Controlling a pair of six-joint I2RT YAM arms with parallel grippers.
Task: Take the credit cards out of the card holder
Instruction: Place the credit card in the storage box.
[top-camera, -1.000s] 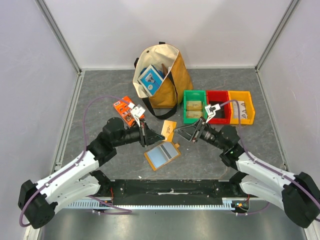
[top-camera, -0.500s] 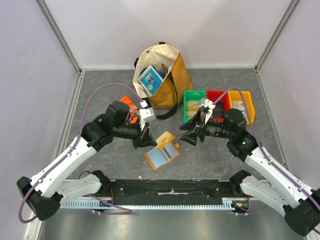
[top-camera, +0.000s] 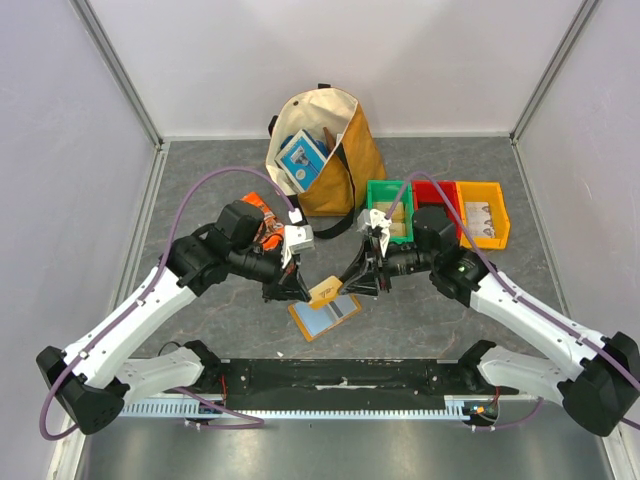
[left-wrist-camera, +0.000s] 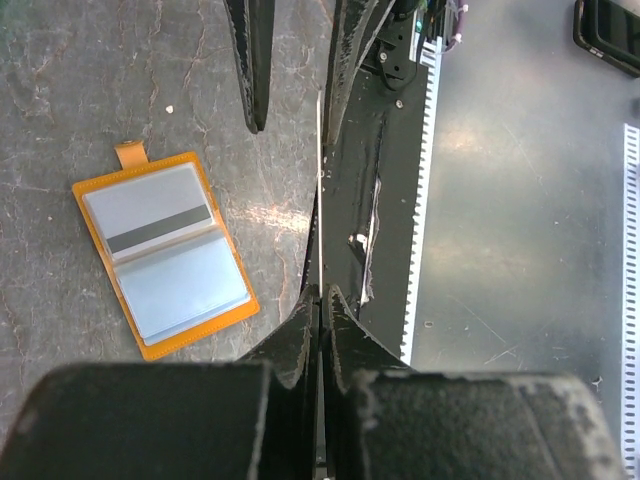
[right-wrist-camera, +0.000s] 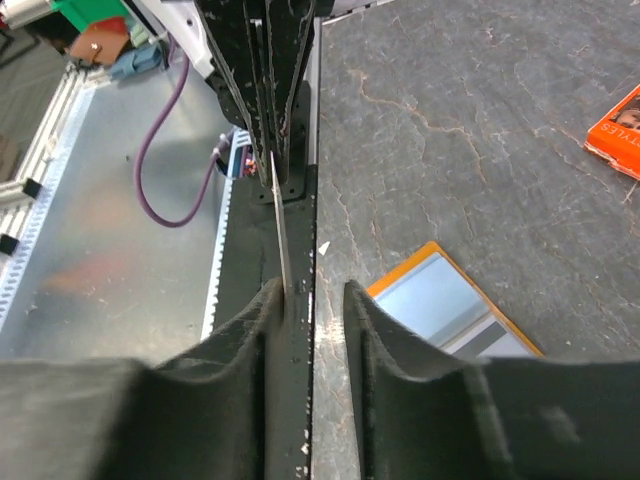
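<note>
I am gripping a thin tan card (top-camera: 325, 291) above the counter (left-wrist-camera: 60, 60), left claw (left-wrist-camera: 320, 296) clamped on it. My right claw (right-wrist-camera: 308, 300) is gaping apart around its far end. The card holder (left-wrist-camera: 160, 255) is lying open on the counter just beneath.

Gap between right fingers (right-wrist-camera: 250, 330): part-filled by credit card (right-wrist-camera: 278, 220), edge-on, pinched in left fingers (left-wrist-camera: 296, 345) | just below fingers: open card holder (top-camera: 325, 315) flat on bench (top-camera: 200, 170) | far side of fingers: tote bag (top-camera: 350, 175), bins (top-camera: 485, 242), orange packet (right-wrist-camera: 615, 135) | outward of left fingers: open bench, free passage
</note>
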